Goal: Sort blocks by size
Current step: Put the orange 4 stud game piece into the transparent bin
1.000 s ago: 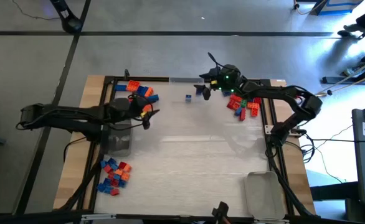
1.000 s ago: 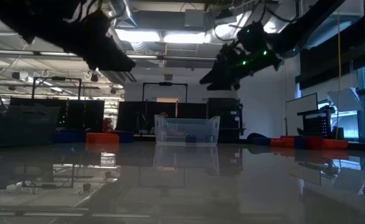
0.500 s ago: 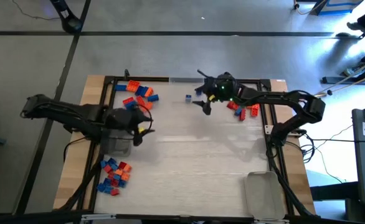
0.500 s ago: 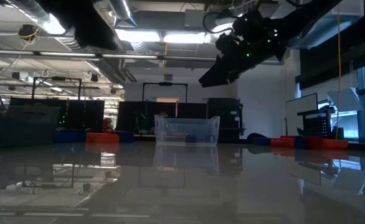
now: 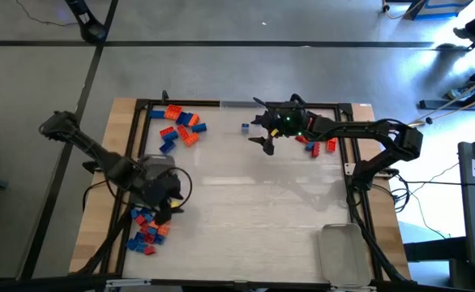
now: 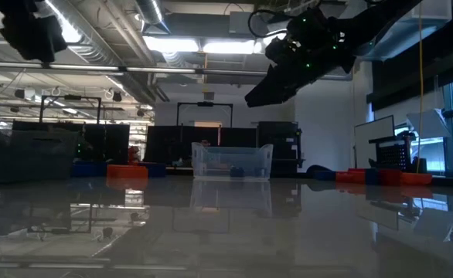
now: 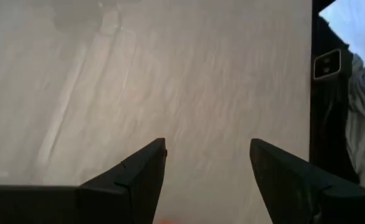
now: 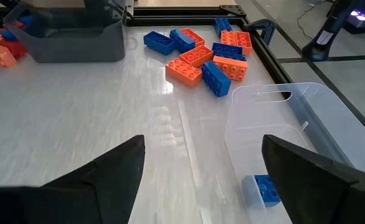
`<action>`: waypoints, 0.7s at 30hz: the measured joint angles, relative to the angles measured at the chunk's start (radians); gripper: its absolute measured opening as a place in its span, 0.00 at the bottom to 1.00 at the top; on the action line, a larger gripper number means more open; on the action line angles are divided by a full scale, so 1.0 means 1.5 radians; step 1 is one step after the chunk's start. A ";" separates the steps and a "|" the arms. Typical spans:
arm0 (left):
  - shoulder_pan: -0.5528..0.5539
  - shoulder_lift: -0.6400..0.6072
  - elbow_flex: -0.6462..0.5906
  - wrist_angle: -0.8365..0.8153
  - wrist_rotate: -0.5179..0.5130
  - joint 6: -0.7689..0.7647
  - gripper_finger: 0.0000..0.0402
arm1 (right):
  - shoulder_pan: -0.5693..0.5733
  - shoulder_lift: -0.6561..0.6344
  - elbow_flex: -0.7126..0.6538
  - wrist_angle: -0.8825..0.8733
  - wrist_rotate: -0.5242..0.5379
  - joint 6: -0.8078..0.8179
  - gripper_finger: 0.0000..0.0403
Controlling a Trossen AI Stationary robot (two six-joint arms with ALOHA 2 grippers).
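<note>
The left tool (image 5: 171, 209) swung from the far blocks (image 5: 178, 125) toward the near pile (image 5: 147, 229).

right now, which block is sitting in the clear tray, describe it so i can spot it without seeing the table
Start at the table's far edge, where the clear tray sits between a big block pile on the left and a smaller pile on the right. The right tool hovers open just above that tray. Inside lies a single small blue block; every other block lies loose on the tabletop.
</note>
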 joint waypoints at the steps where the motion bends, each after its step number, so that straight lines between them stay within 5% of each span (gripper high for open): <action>1: -0.002 0.001 0.007 -0.013 -0.001 -0.003 0.55 | 0.000 0.000 0.000 0.000 0.000 0.000 0.80; 9: -0.025 0.014 0.084 -0.028 -0.003 -0.041 0.55 | -0.001 0.000 0.000 -0.008 0.000 0.001 0.80; 21: -0.131 0.149 0.078 -0.029 0.054 -0.405 0.55 | -0.001 0.000 0.000 -0.034 0.000 0.002 0.80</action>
